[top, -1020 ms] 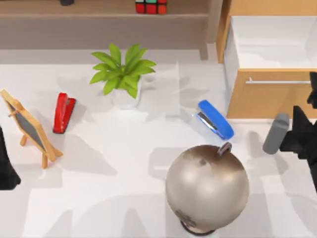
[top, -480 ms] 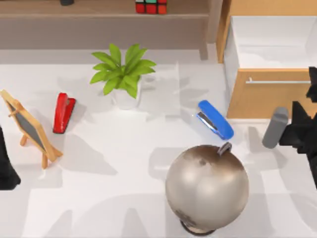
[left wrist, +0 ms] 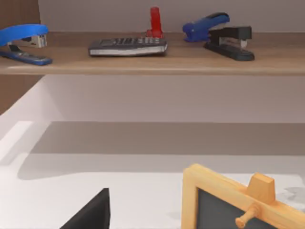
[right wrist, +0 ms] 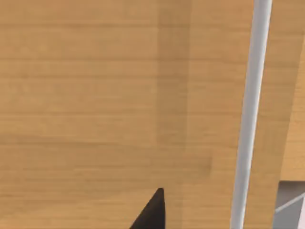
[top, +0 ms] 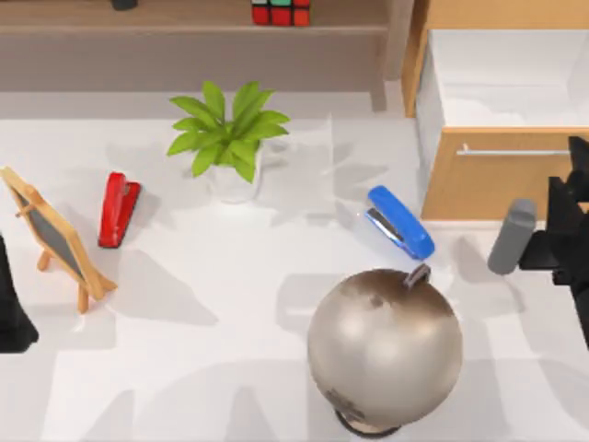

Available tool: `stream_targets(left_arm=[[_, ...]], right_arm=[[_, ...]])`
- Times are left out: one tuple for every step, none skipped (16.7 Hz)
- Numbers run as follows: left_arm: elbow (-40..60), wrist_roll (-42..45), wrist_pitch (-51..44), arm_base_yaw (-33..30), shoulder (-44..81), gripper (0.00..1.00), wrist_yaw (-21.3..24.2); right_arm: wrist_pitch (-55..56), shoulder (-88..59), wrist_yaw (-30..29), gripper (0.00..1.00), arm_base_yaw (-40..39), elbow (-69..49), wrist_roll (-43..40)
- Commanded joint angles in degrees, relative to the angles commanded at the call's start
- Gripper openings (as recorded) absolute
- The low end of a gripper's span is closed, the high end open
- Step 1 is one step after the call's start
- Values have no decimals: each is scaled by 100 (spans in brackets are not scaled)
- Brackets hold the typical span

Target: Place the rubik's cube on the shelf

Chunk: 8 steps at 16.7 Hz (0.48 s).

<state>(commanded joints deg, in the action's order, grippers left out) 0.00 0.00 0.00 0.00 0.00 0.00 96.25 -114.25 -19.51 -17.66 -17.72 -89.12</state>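
A white table (top: pixel 230 304) fills the scene, with a long light-brown wooden shelf (top: pixel 184 20) along its far edge and a light wooden drawer cabinet (top: pixel 488 175) at the far right, its drawer pulled open and a metal handle (top: pixel 511 152) across the front. No writing or brand mark can be read on anything.

At the far left edge, the left gripper (top: pixel 11 318) sits parked, a dark shape low beside a small wooden easel chalkboard (top: pixel 55 238); whether its fingers are apart or closed cannot be told. Right of the easel lies a red stapler (top: pixel 118 208), then a potted green plant (top: pixel 230 138) in a white pot. On the shelf beyond the plant rests the rubik's cube (top: pixel 281 12), at the top view's far edge, well apart from both arms. In the left wrist view the shelf board carries a blue stapler (left wrist: pixel 24 42), a calculator (left wrist: pixel 127 46), a red upright item (left wrist: pixel 155 21), another blue stapler and a black stapler (left wrist: pixel 224 36).

Further right on the table lie a blue stapler (top: pixel 400 223) and, nearer, a large grey-brown globe (top: pixel 385 348). The grey cylinder (top: pixel 511 237) just in front of the cabinet is part of the right arm. The right gripper (top: pixel 563 238) hovers at the right edge just beside that cylinder, near the drawer front; it holds nothing that can be seen, and how far its fingers are open cannot be told.
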Motion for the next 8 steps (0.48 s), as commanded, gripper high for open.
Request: stream_targets(left_arm=[[0, 0, 0, 0, 0, 100, 0], [0, 0, 0, 0, 0, 100, 0], [0, 0, 0, 0, 0, 100, 0], [0, 0, 0, 0, 0, 100, 0], [0, 0, 0, 0, 0, 100, 0], [0, 0, 0, 0, 0, 100, 0], [0, 0, 0, 0, 0, 100, 0], [0, 0, 0, 0, 0, 100, 0]], right_arm=[[0, 0, 0, 40, 0, 0, 0], [0, 0, 0, 32, 0, 0, 0], [0, 0, 0, 25, 0, 0, 0], [0, 0, 0, 17, 0, 0, 0], [0, 0, 0, 10, 0, 0, 0], [0, 0, 0, 2, 0, 0, 0], [0, 0, 0, 0, 0, 0, 0], [0, 0, 0, 0, 0, 0, 0]])
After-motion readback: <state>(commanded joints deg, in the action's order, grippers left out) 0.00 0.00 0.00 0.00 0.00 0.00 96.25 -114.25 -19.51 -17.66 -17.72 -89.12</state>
